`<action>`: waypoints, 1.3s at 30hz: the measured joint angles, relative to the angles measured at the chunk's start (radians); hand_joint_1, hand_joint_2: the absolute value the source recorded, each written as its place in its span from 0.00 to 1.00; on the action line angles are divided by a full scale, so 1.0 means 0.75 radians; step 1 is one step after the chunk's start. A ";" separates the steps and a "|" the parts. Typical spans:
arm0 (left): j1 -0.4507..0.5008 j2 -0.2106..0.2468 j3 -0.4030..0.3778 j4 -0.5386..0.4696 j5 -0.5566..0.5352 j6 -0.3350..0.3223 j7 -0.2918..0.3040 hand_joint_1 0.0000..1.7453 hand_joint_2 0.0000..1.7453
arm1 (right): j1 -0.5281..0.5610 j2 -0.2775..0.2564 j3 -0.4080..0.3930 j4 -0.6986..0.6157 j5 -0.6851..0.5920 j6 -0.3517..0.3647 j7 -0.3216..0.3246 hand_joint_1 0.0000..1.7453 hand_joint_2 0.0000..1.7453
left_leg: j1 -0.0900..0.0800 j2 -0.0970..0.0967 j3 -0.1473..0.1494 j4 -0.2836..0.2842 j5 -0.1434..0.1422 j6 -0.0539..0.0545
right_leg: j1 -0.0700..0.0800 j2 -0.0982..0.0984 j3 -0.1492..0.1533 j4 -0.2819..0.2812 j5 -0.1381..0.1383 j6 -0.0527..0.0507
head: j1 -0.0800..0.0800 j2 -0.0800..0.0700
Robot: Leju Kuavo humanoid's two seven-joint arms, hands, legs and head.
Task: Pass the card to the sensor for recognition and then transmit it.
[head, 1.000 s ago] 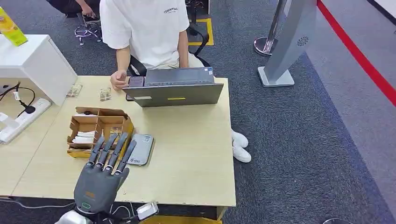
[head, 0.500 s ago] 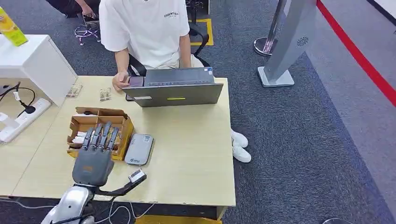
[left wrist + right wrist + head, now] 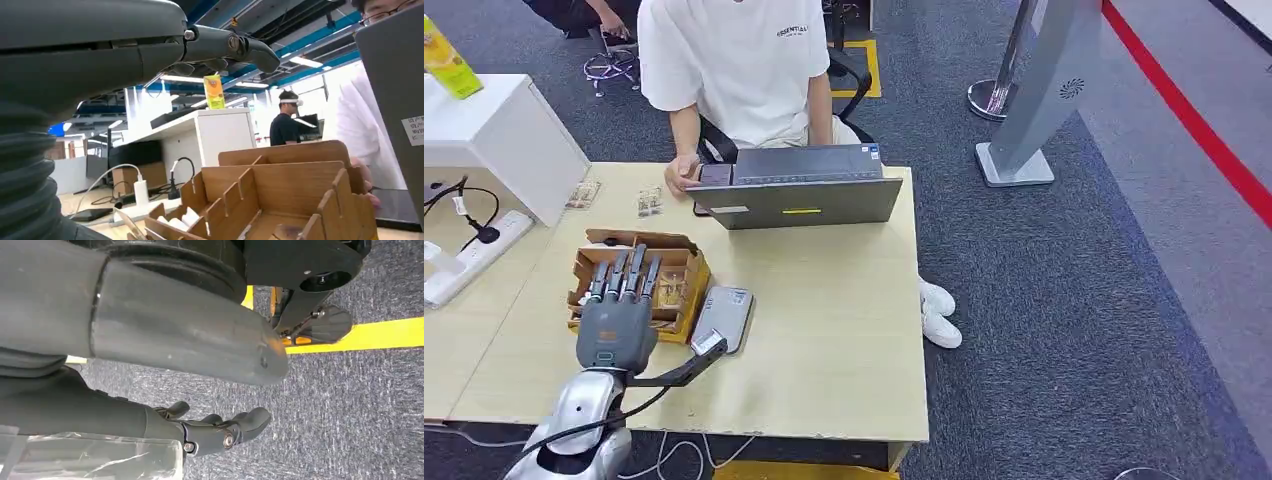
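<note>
Dark grey fingers [image 3: 624, 272] of our left hand [image 3: 616, 322] lie straight and slightly apart, holding nothing, stretched over the brown cardboard organiser box [image 3: 636, 283], with the wrist camera out toward the grey card reader. In the left wrist view those fingers [image 3: 227, 47] hover above the box's [image 3: 280, 190] slotted dividers. White cards [image 3: 602, 296] lie in the box's left compartments; we cannot tell which way they point or read their faces. What sits in the right compartments is too small to make out.

Just beside the box on the right lies the flat, rounded grey card reader [image 3: 722, 318], its long axis running away from us with a slight tilt to the right; a small logo is printed at its near end, unreadable. Both rest on the pale wooden bench [image 3: 834, 330].

At the far edge stands an open grey laptop [image 3: 799, 187] with a yellow sticker on its lid. Behind it sits a person in a white T-shirt [image 3: 739, 60] printed "ESSENTIAL", one hand [image 3: 680, 176] on a dark phone.

Our right hand [image 3: 210, 432] hangs over blue-grey carpet [image 3: 350, 405] crossed by a yellow line; its fingers are loosely curled and hold nothing.
</note>
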 joint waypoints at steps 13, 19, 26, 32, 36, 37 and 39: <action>-0.025 -0.032 0.001 0.064 -0.002 -0.023 0.004 0.00 1.00 | 0.001 -0.001 0.012 0.000 0.005 0.001 0.000 0.00 0.00 | 0.000 0.000 0.000 0.000 0.000 0.000 | 0.000 0.000 -0.001 0.000 0.000 0.000 | 0.000 0.000; -0.025 -0.034 0.001 0.070 -0.002 -0.046 0.018 0.00 1.00 | 0.001 -0.002 0.019 0.000 0.008 0.003 0.000 0.00 0.00 | 0.000 0.000 0.000 0.000 0.000 0.000 | 0.000 0.000 0.000 0.000 0.000 0.000 | 0.000 0.000; -0.024 -0.033 0.010 0.079 -0.005 -0.083 0.057 0.00 1.00 | 0.001 -0.002 0.020 0.000 0.008 0.002 0.001 0.00 0.00 | 0.000 0.000 -0.001 0.000 0.000 0.000 | 0.000 0.000 0.000 0.000 0.000 0.000 | 0.000 0.000; -0.022 -0.033 0.017 0.083 -0.005 -0.087 0.068 0.00 1.00 | 0.001 -0.002 0.020 0.000 0.008 0.003 0.001 0.00 0.00 | 0.000 0.000 -0.001 0.000 0.000 0.000 | 0.000 0.000 0.000 0.000 0.000 0.000 | 0.000 0.000; -0.020 -0.034 0.025 0.083 -0.005 -0.087 0.069 0.00 1.00 | 0.001 -0.004 0.020 0.000 0.009 0.003 0.002 0.00 0.00 | 0.000 0.000 -0.001 0.000 0.000 0.000 | 0.000 0.000 0.000 0.000 0.000 0.000 | 0.000 0.000; -0.020 -0.034 0.027 0.083 -0.005 -0.087 0.069 0.00 1.00 | 0.001 -0.004 0.020 0.000 0.009 0.004 0.002 0.00 0.00 | 0.000 0.000 -0.001 0.000 0.000 0.000 | 0.000 0.000 0.000 0.000 0.000 0.000 | 0.000 0.000; -0.020 -0.033 0.031 0.083 -0.005 -0.087 0.069 0.00 1.00 | 0.001 -0.004 0.020 0.000 0.010 0.004 0.002 0.00 0.00 | 0.000 0.000 -0.001 0.000 0.000 0.000 | 0.000 0.000 0.000 0.000 0.000 0.000 | 0.000 0.000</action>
